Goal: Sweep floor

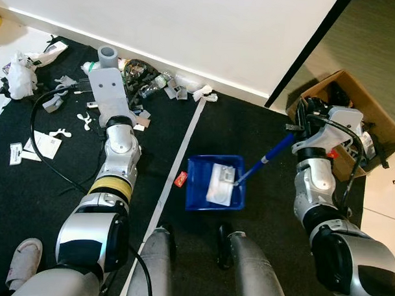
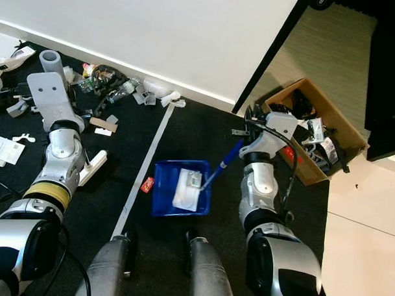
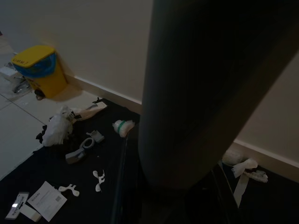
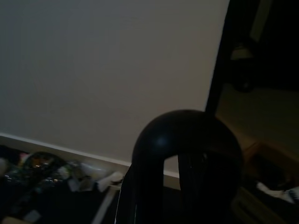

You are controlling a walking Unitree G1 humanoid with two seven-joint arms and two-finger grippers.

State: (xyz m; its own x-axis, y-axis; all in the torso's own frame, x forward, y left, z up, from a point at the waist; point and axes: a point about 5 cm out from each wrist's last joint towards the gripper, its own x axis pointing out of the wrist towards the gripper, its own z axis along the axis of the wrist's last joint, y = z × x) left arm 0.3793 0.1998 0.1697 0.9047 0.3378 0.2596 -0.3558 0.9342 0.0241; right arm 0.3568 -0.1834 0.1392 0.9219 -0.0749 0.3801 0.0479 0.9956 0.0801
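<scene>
left arm [image 1: 112, 177]: shiny silver round parts, with a yellow band and black joints
left forearm [image 1: 110, 96]: flat grey plate with small screw holes
cable [image 1: 39, 139]: thin, black, loops out beside the left arm
right arm [image 1: 319, 191]: silver shells, black joints, black wires near the wrist
legs [image 1: 200, 268]: two smooth grey rounded shapes

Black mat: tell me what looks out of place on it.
Litter is strewn over the black mat along the wall: white scraps, a crumpled bag, bottles and wrappers. A small red wrapper lies beside the blue dustpan, which holds white paper.
</scene>
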